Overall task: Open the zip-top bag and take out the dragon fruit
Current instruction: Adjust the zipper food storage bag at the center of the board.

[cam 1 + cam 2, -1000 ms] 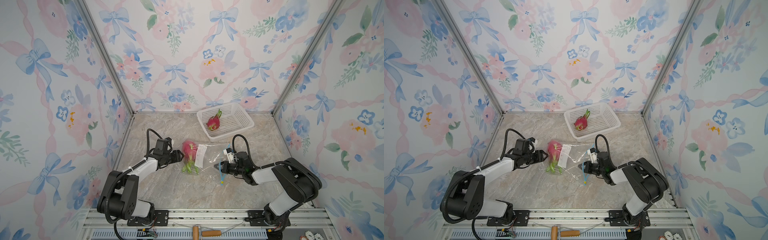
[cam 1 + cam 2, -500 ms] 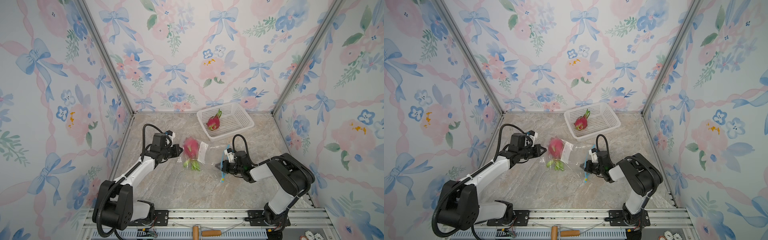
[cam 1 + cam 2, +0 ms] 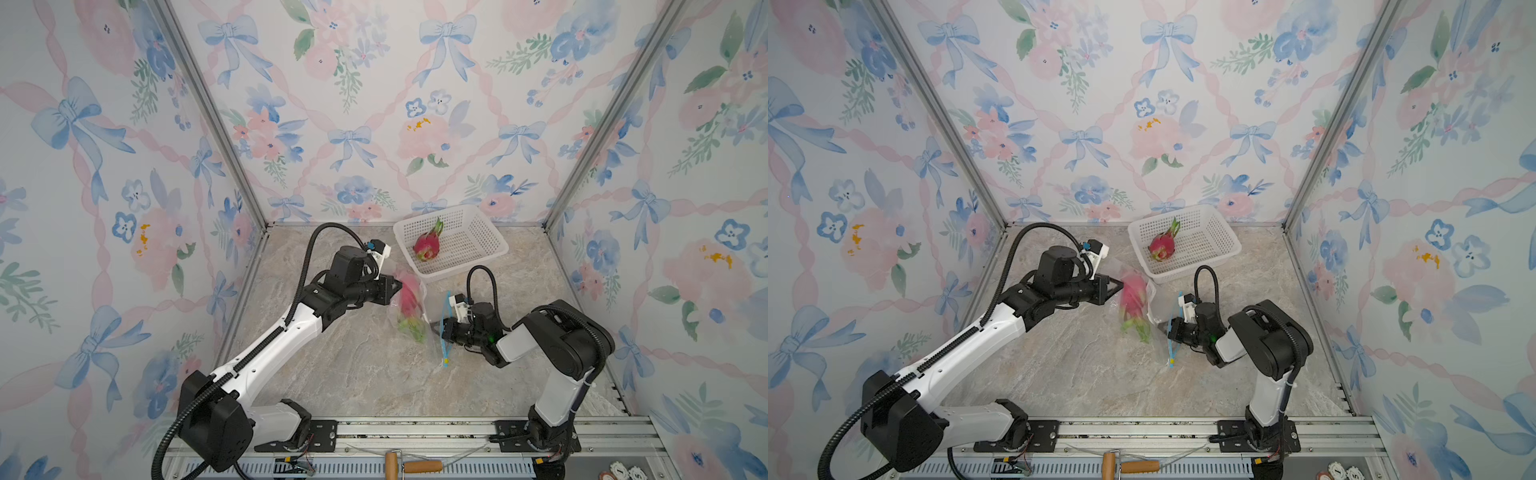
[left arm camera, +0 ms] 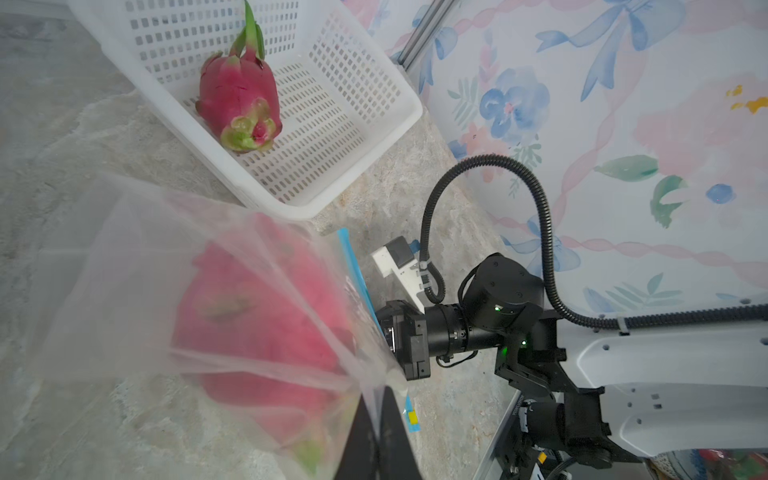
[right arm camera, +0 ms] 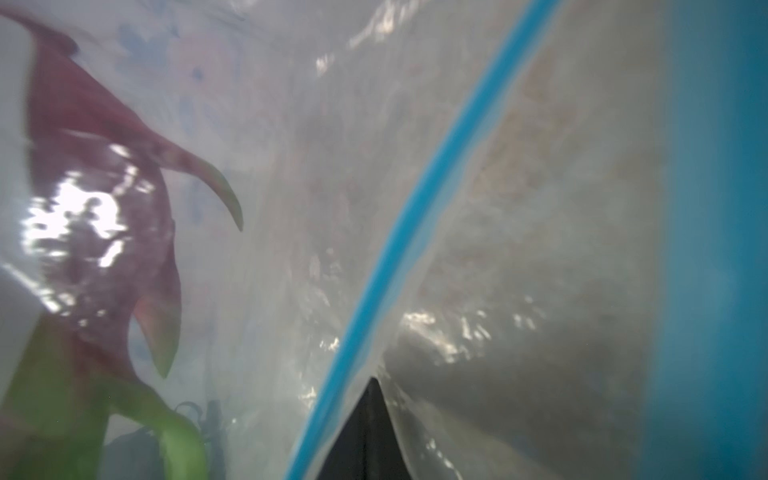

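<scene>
Now the left claw (image 3: 395,286), parted a second ago, is clenched on the closed end of the zip-top bag (image 3: 430,343) and has hoisted that end off the counter (image 3: 353,374). The dragon fruit (image 3: 409,297) therefore hangs inside the bag, leaves down. The right claw (image 3: 436,327) stays pinched on the plastic beside the blue zip strip (image 3: 448,301), so further tipping should slide the fruit toward that mouth.

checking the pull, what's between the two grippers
The zip-top bag with a dragon fruit inside stretches between the left gripper and the right gripper, each pinching it; both top views show it.
</scene>
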### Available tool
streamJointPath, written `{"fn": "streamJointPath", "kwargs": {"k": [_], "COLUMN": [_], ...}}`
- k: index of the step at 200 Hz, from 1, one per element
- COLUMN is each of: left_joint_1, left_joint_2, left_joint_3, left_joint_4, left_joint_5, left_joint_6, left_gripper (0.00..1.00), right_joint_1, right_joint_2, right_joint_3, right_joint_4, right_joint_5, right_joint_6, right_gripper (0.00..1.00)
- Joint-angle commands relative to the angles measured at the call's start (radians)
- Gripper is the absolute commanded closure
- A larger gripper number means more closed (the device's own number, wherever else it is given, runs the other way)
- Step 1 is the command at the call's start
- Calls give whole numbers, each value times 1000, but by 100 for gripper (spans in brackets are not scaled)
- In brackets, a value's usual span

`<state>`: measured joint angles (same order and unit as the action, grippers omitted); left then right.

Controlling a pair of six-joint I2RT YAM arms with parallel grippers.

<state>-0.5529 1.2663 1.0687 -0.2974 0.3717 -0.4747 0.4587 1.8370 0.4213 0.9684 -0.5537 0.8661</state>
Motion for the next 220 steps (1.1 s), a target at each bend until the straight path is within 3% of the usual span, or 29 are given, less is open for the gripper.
{"fn": "streamJointPath", "kwargs": {"k": [1,9,32,58,89,109,149,220], "left_joint_1": [84,128,147,175,185,188,194,150], "left_joint_2": [-26,-14,-18,1,61,105,175,233], "left_joint_3": [-82,-130,-212,-254,-323,-379,-431,-376], "left_joint_4": [-40,-39,-37,-36,-35,-32,28,85], "left_joint_5": [-23,9,-58,-95,-179,-229,-258,-211], "left_joint_6": [7,12,31,24,15,3,-6,-36], "left_gripper": [100,100,100,100,100,100,100,100], "right_joint_1": [-5,-5,1,29,86,104,151,248], "right_joint_2": [65,62,45,48,51,55,87,-8], "right_joint_3": [-31,-30,-42,-22,29,48,76,162], "right_joint_4": [-42,-31,35,115,49,6,96,-191], "right_joint_5": [23,16,-13,-82,-103,-97,-127,-133], "right_joint_6": [-5,-1,-5,10,-6,-5,70,-60], "right_gripper": [95,95,93,76,54,51,43,35]}}
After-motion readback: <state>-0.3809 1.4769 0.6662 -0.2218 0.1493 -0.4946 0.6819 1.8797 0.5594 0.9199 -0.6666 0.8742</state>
